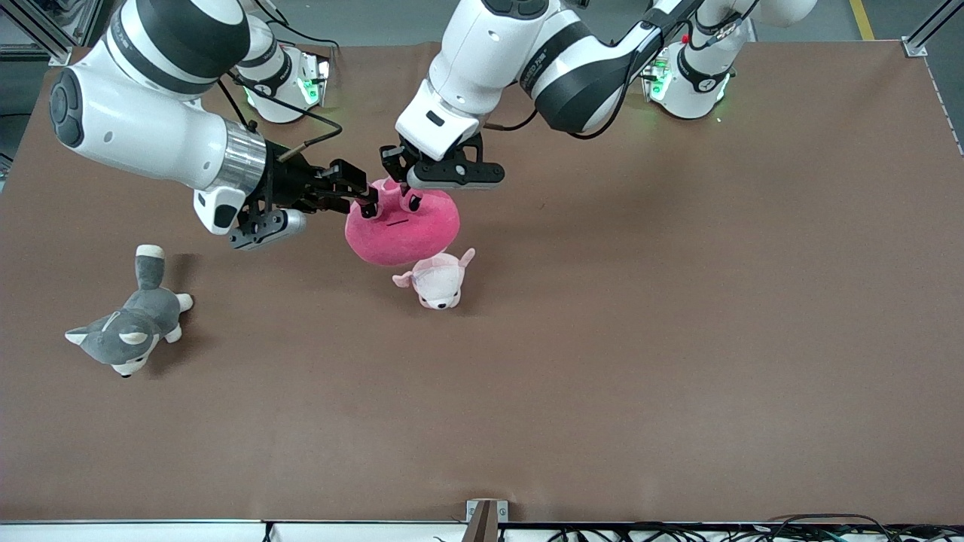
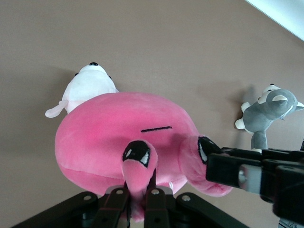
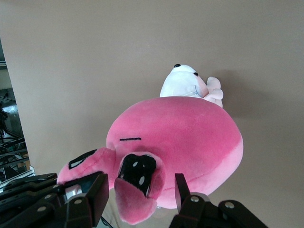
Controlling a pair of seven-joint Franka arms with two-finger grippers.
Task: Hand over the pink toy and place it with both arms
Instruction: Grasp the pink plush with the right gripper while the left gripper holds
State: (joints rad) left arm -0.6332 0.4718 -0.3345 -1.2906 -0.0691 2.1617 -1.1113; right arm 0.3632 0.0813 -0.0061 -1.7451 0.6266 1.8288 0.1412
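Got the pink toy (image 1: 403, 229) hanging in the air over the brown tabletop (image 1: 678, 301), roughly mid-table and a bit toward the right arm's end; held by the left arm only up top.

Left pincer (image 1: 408, 196) coming down from above, clamped tight on one of the toy's eye-tipped stalks; in the left wrist view, fingers (image 2: 154, 202) squeezed together with the pink stalk pinched flat between them, round body of the toy (image 2: 118, 137) bulging out below.

Right pincer (image 1: 367, 205) reaching in sideways at the second stalk; spread wide in the right wrist view (image 3: 140, 190), one finger each side of the stalk with daylight showing on at least one side; looks like no real squeeze, though hard to say whether one pad is brushing the plush. Also visible in the left wrist view as a dark block (image 2: 237, 173) right up against that second stalk.

Under the toy (image 3: 180, 137), lying on the tabletop: a small pale pink-and-white plush (image 1: 438, 280), partly tucked beneath the toy's edge in the front view; can't tell if touching. Peeking out past the toy in both wrist views too (image 2: 88, 88) (image 3: 187, 83).

Well apart, near the right arm's end and nearer to the front camera than the small plush: a grey-and-white husky plush (image 1: 128, 327), flat on its belly; showing small in the left wrist view (image 2: 266, 111).
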